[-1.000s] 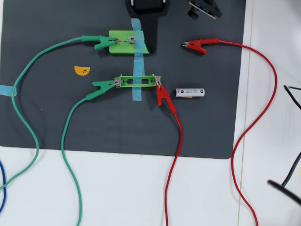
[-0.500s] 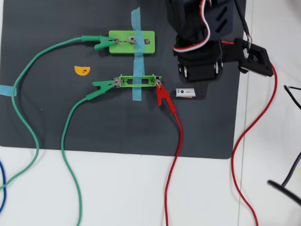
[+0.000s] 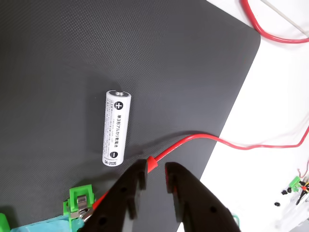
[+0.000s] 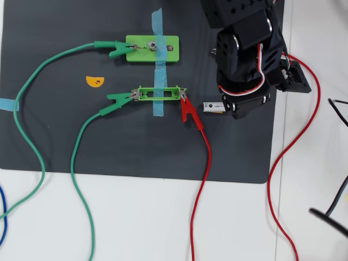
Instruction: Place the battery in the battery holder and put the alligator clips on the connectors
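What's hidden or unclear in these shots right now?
- White-silver cylindrical battery: overhead view, far end covered by the black arm.
- Loose red alligator clip: overhead view, all but its metal tip hidden under the arm.
- Narrow bright-green battery holder: wrist view, cut off by the bottom edge.

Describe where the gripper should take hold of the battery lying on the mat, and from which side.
Probably grip the battery across its bare middle, coming straight down from above: it lies flat on the mat, both long sides clear, and the gripper hangs near its minus end.

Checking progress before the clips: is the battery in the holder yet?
Out. The battery lies flat on the dark mat, beside the green battery holder, whose slot is empty.
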